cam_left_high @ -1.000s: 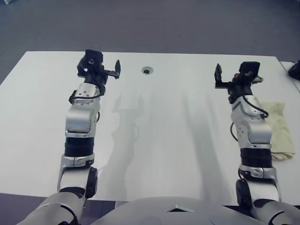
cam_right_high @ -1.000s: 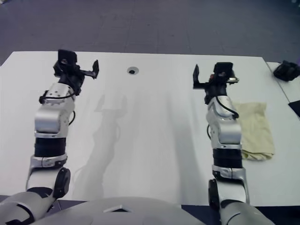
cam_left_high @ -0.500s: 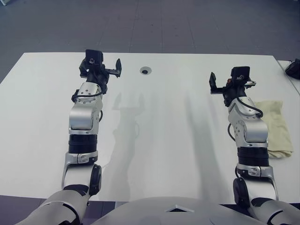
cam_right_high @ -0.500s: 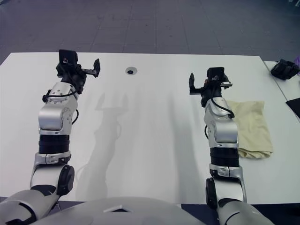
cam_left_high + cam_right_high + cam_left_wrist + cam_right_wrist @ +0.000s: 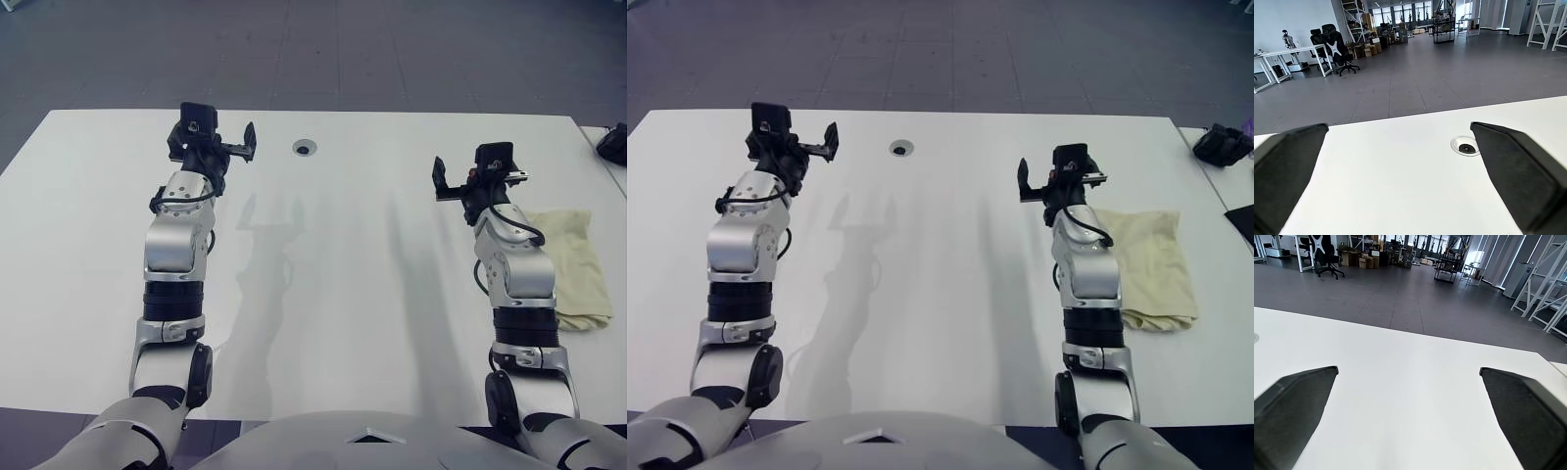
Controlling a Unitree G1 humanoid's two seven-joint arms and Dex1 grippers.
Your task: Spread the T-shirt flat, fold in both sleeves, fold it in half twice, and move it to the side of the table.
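T-shirt [image 5: 578, 266] is lying folded at the right side of the surface [image 5: 343, 294], just beside our right arm. We are holding our right fingers [image 5: 439, 178] and left fingers [image 5: 248, 140] wide apart, gripping nothing. We are judging that a careless right-arm pullback risks snagging the cloth and undoing its folds.

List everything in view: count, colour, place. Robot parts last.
table: 1, white, in front of the robot, under both arms
T-shirt: 1, pale yellow, folded, flat on the table near its right edge, beside the right arm
cable port: 1, round, grey with a dark centre, set into the table towards the far edge
dark object: 1, black, on the neighbouring surface at far right; too small to identify
office chairs: at least 2, black, in the room beyond the table
left gripper: 1, black, open, raised over the table's far left
right gripper: 1, black, open, raised over the table just left of the T-shirt
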